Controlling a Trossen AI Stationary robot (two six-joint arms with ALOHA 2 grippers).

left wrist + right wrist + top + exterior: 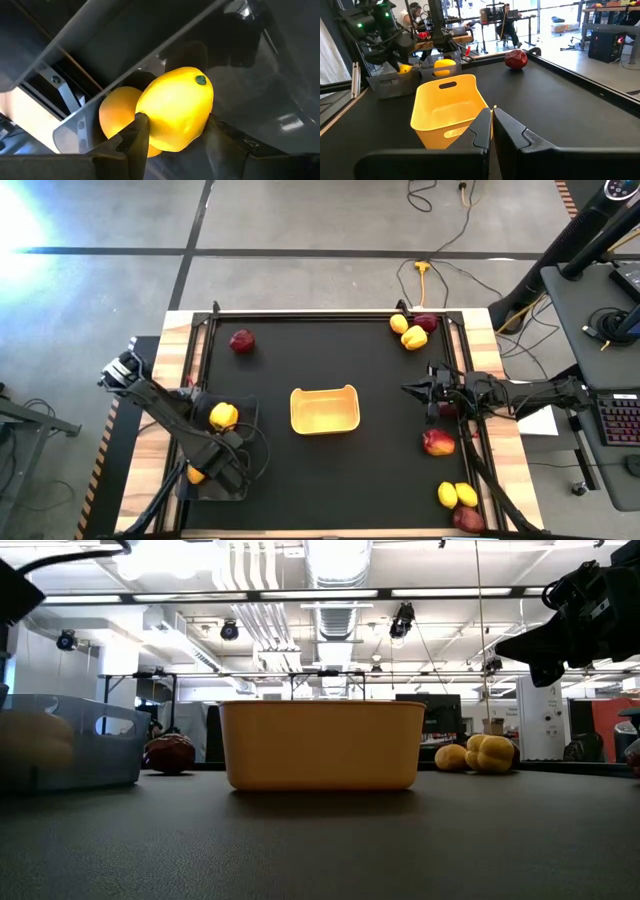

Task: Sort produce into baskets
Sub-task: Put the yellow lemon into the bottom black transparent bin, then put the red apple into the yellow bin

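Note:
My left gripper (205,470) is in the near dark bin (215,485) at the table's left, shut on a yellow lemon (175,112). An orange-yellow piece (116,112) lies right behind the lemon in that bin. A yellow pepper (223,416) lies in the other dark bin (245,412). The yellow tray (324,409) stands at the middle. My right gripper (410,390) is shut and empty, raised to the right of the tray; it also shows in its wrist view (491,120). My left gripper pinches the lemon between its two fingers, one finger (137,132) on the lemon's side (152,120) and the other on the opposite side (206,117). The lemon's green stem end (200,79) points away from the gripper. Whether the lemon rests on the piece behind it, I cannot tell.
A dark red fruit (242,340) lies far left. A lemon (398,323), a yellow pepper (414,337) and a red fruit (426,323) lie far right. Red fruits (447,409) (438,442) lie by the right arm. Two yellow pieces (456,495) and a red one (467,519) lie near right.

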